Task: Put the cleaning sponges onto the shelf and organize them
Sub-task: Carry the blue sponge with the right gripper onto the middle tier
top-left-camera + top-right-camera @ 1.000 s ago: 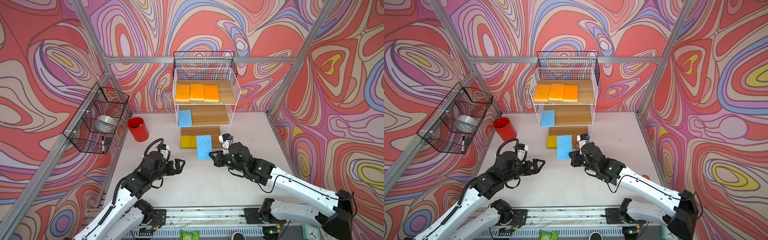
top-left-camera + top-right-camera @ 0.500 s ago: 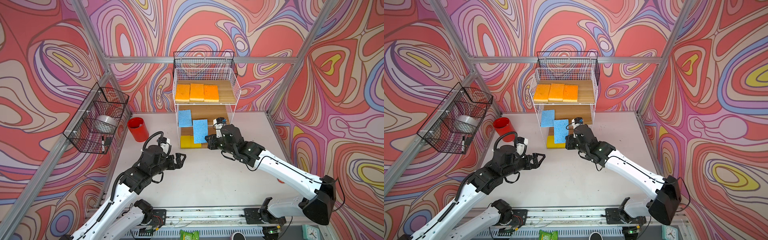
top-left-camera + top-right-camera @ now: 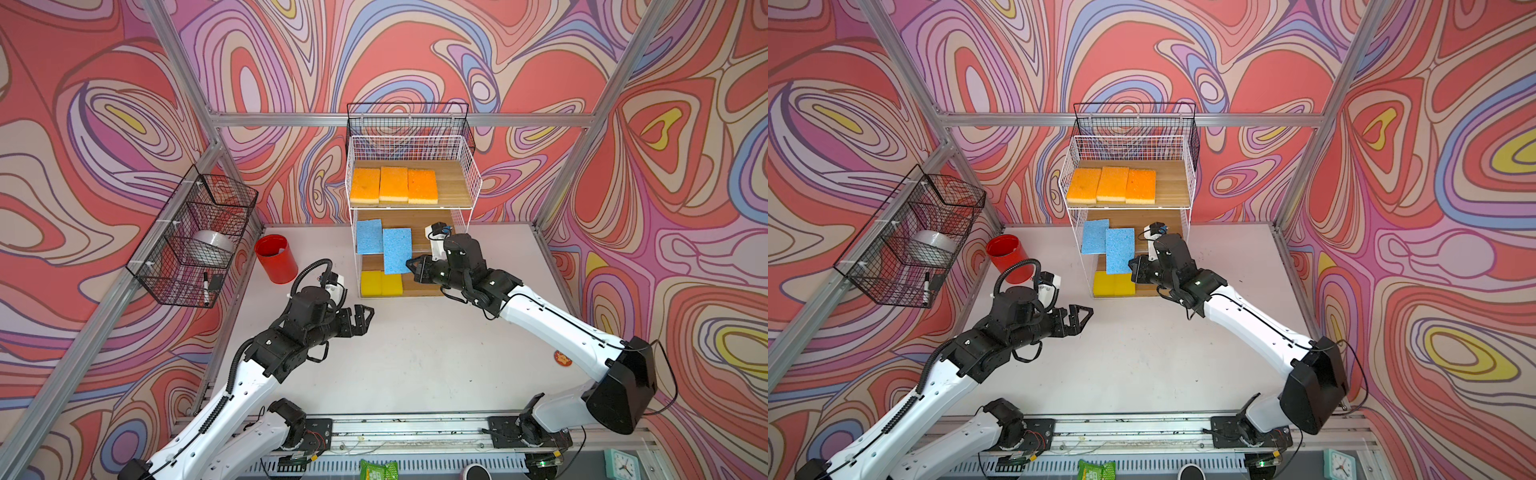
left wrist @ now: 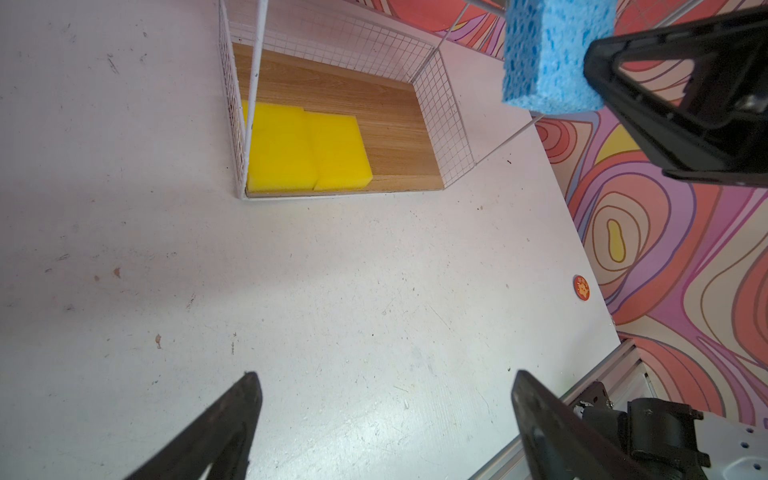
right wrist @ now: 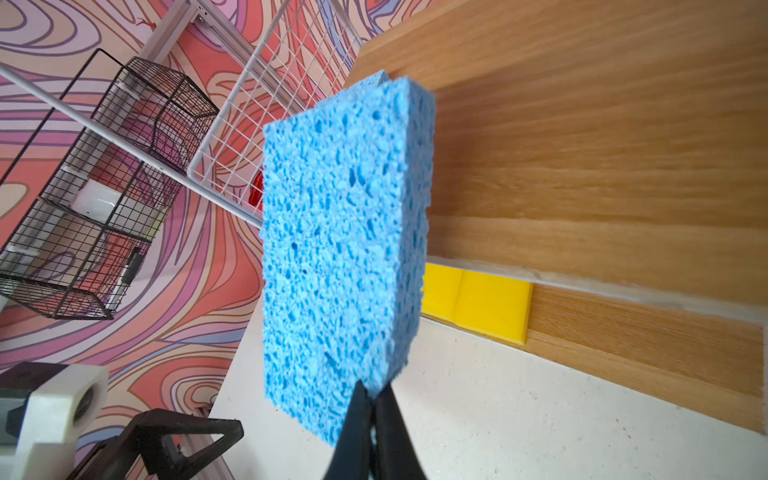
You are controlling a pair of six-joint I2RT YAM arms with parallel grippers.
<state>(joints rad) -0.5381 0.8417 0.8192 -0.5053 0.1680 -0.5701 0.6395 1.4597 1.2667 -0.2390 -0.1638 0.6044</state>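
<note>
The right tool (image 3: pixel 409 266) is clenched on the near end of a porous light-blue sponge (image 3: pixel 397 250). Its long axis points into the shelf (image 3: pixel 471 178), at the middle tier, beside the other blue sponge (image 3: pixel 369 237). The left tool (image 3: pixel 365 316) hangs released, spread wide.

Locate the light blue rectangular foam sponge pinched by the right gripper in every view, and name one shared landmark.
Top view: held light blue sponge at centre, overlapping the middle tier of the white wire shelf.
Top view: sponge just left of centre.
Left wrist: sponge in the upper right corner.
Right wrist: sponge fills the centre.
Landmark: two bright yellow sponges on the bottom board, in all four.
</note>
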